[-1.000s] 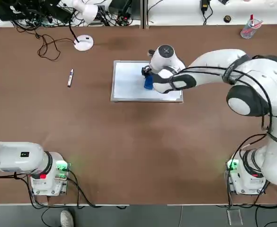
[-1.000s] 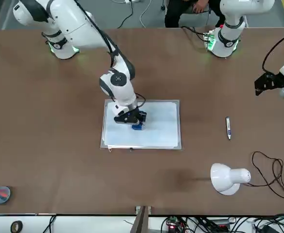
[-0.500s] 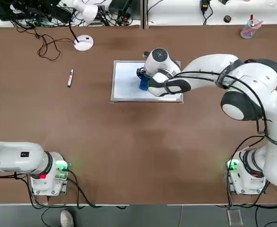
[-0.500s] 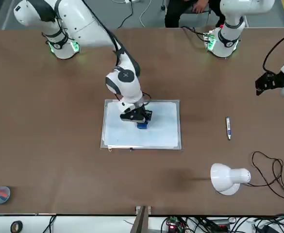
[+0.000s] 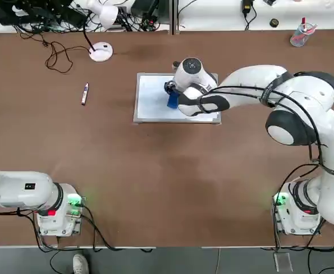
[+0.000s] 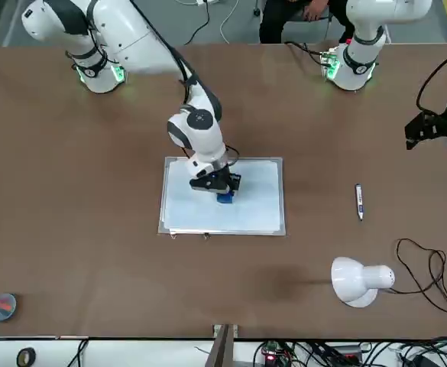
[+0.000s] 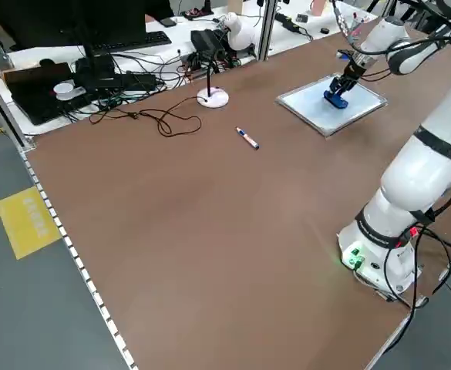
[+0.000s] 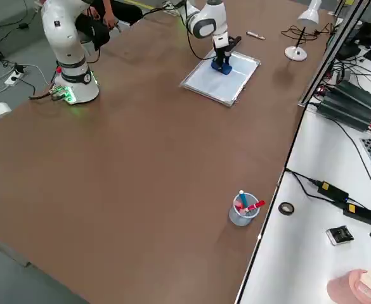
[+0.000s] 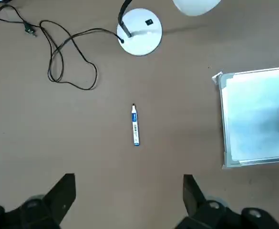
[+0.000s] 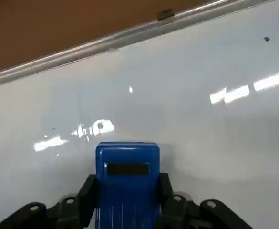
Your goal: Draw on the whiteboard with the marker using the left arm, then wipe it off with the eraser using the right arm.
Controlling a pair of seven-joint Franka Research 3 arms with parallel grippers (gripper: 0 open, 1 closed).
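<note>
From overhead, your right gripper [image 5: 171, 94] clamps the eraser [image 5: 172, 101] on the whiteboard [image 5: 149, 103]; the marker [image 5: 85, 93] lies well apart, near the lamp [image 5: 101, 52]. From the front, your left gripper [image 6: 425, 128] hangs clear at the edge. Its wrist camera shows fingers [image 9: 63, 193] spread wide, holding nothing, and a cable [image 9: 67, 57] beside the lamp.

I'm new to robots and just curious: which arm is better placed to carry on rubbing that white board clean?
The right. Its gripper is shut on the blue eraser, which sits on the whiteboard. The left gripper hangs open off to the side, away from the board, above bare table near the marker.
</note>
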